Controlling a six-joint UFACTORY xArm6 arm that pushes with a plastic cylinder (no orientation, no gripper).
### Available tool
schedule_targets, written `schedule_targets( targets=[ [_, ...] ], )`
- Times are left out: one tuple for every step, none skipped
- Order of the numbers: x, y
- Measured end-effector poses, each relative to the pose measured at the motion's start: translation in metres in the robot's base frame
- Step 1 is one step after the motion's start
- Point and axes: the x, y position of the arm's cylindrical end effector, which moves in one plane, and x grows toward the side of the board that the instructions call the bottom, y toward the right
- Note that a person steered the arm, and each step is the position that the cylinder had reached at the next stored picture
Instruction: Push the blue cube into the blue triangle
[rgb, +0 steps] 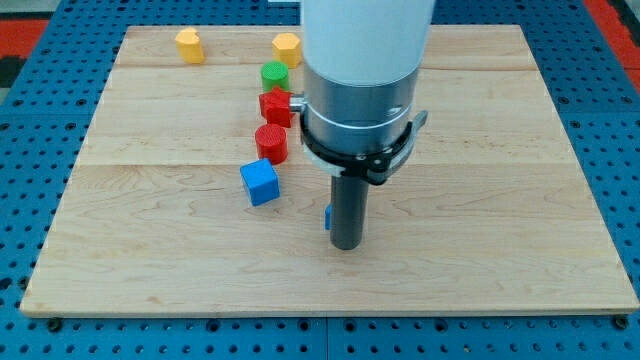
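The blue cube (260, 183) sits on the wooden board (150, 230) a little left of centre. My tip (346, 245) touches the board to the cube's right and slightly below it, apart from it. A sliver of a blue block (327, 216), likely the blue triangle, peeks out at the rod's left edge; the rod hides most of it.
Above the blue cube stand a red cylinder (271, 143), a red star-like block (276, 107) and a green cylinder (274, 74) in a column. A yellow block (189, 45) and a yellow hexagon (286, 47) lie near the view's top. The arm's white body hides the board's upper middle.
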Motion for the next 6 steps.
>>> schedule_targets(
  targets=[
    [-0.003, -0.001],
    [-0.032, 0.024],
    [-0.062, 0.025],
    [0.001, -0.001],
    [0.037, -0.075],
    [-0.008, -0.142]
  ],
)
